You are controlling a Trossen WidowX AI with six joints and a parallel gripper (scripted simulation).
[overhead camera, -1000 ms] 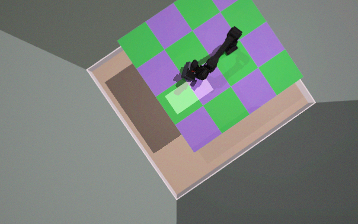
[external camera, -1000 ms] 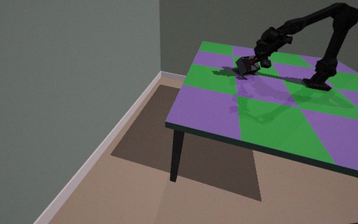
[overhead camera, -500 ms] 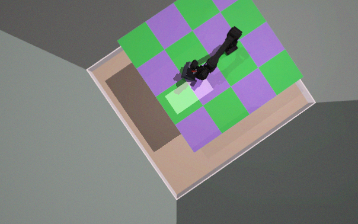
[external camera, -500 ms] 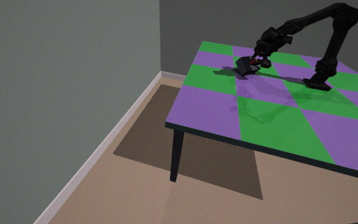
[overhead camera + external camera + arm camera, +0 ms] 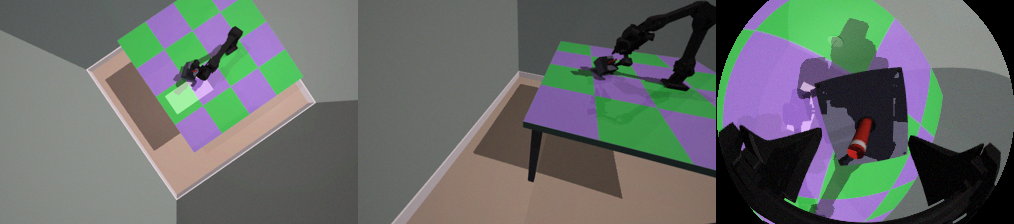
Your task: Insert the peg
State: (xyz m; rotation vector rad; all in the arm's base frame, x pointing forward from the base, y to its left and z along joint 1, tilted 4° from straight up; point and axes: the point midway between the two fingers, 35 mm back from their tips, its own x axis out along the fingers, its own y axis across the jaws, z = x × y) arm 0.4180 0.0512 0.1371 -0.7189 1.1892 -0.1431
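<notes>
— Where is the red peg [image 5: 194, 71] [image 5: 612, 61] [image 5: 861, 139]?
— In the hole of the dark sloped panel [image 5: 187, 71] [image 5: 601, 66] [image 5: 883, 100], its pale-banded end sticking out toward six o'clock in the wrist view.
— And the parallel-jaw gripper [image 5: 195, 73] [image 5: 620, 57] [image 5: 866, 137]?
— Spread wide, gripping nothing; its fingers stand apart at eight and four o'clock of the peg.
— Room around it?
— Open space shows between each finger and the peg. In the exterior view, the table's near-left corner lies toward eight o'clock from the panel.
— The surface?
— A green-and-purple checkered tabletop [image 5: 194, 127] [image 5: 562, 104] [image 5: 761, 95], above a tan floor [image 5: 178, 175] [image 5: 491, 189], with grey walls [image 5: 44, 118] [image 5: 432, 59] around.
</notes>
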